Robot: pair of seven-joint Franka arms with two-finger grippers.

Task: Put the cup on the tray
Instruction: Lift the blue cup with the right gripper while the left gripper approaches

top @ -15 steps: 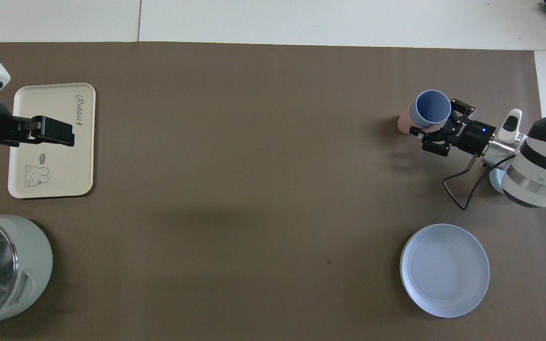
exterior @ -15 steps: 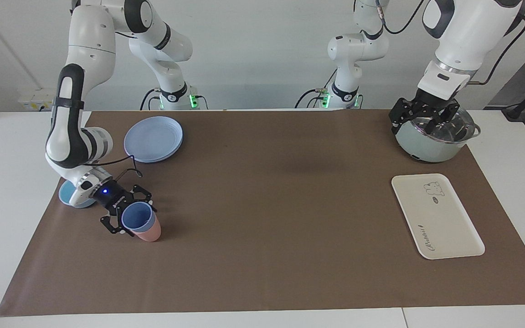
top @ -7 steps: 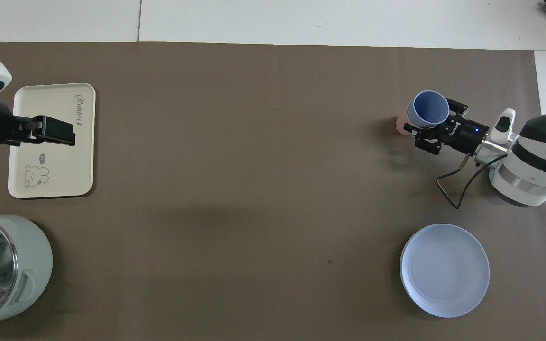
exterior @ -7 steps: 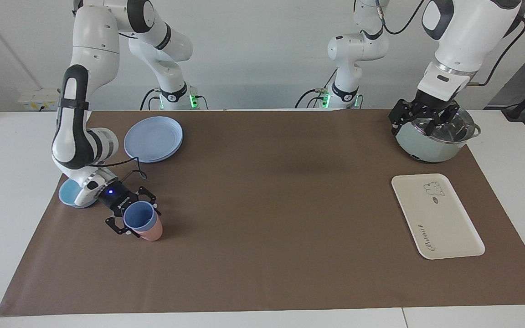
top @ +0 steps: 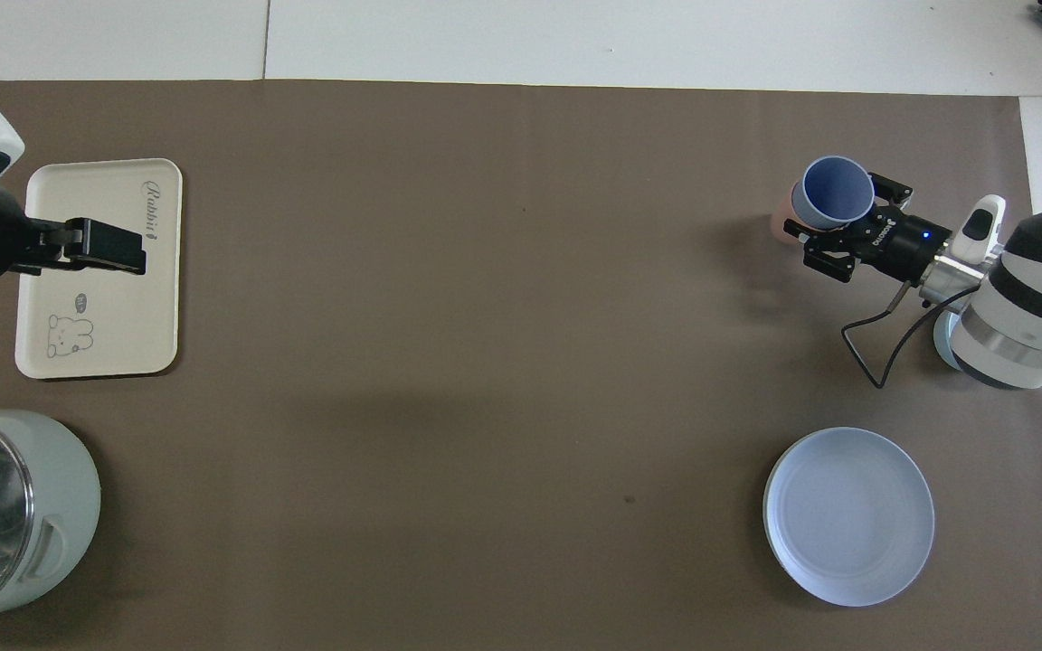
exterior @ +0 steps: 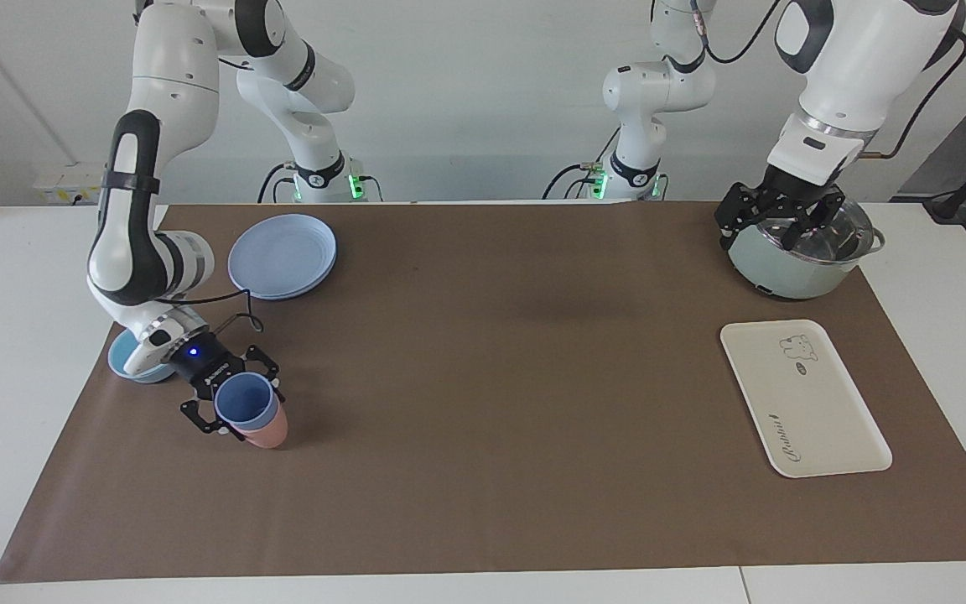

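The right tool (exterior: 230,403) has shifted a little over the last second, and the blue cup (exterior: 243,403) has gone with it, so its fingers look closed on the cup's wall. The cup sits nested in the mouth of a pink cup (exterior: 267,433), which has slid along too. From these views I cannot tell for sure whether the blue cup is lifting free or only rocking in its seat. I judge the two cups are moving together, still nested; the pink cup may tip or drag.

Taking the pink cup as the landmark: the tray (exterior: 835,428) lies well apart from it, at the left arm's end, bare of any cup. A small blue bowl (exterior: 121,359) sits just beside it under the right arm's wrist, and a round plate (exterior: 282,256) lies nearer the robots. Both seem empty.

The left tool (exterior: 779,220) waits over the tray, beside a pale green pot (exterior: 776,267), fingers spread; the pot's contents cannot be made out.
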